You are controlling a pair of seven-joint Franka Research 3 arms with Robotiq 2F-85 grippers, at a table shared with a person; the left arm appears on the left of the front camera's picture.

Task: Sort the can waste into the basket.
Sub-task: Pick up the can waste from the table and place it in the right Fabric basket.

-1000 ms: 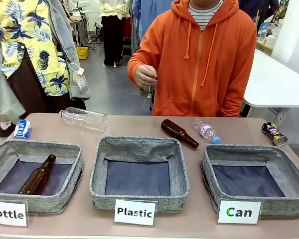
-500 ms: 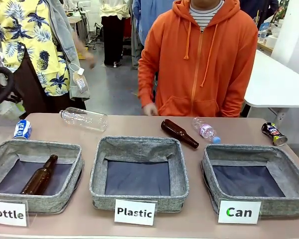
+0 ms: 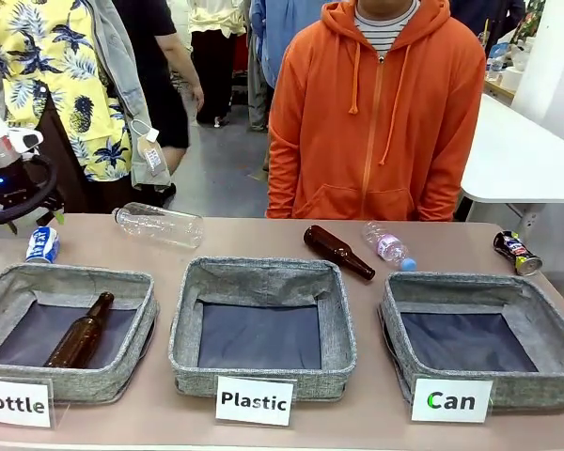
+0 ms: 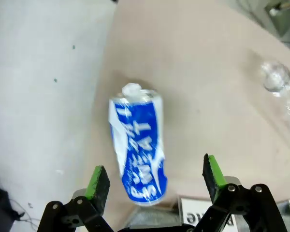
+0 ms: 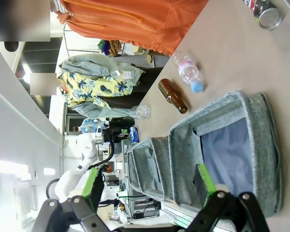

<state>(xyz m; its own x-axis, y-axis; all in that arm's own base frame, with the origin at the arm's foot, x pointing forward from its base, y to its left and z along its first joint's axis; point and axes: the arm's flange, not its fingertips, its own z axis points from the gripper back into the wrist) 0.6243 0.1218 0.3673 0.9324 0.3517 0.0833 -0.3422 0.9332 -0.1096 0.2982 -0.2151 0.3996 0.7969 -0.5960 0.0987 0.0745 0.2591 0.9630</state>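
The Can basket (image 3: 531, 390) held nothing: the blue can (image 4: 137, 145) lay at the far left of the table (image 3: 254, 240), the dark can (image 3: 517, 252) just behind the basket. Both the left gripper (image 4: 155, 176), poised over the blue can, and the right gripper (image 5: 147, 179) gaped empty.

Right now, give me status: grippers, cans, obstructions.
Left gripper open above blue SWEAT can, no contact; right gripper open, empty. Dark can lies behind Can basket, far right. Basket empty; nothing blocking either can.

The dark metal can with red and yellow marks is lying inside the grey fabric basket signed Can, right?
No. The front view shows the dark metal can lying on the table, beyond the far right corner of the grey fabric basket signed Can.
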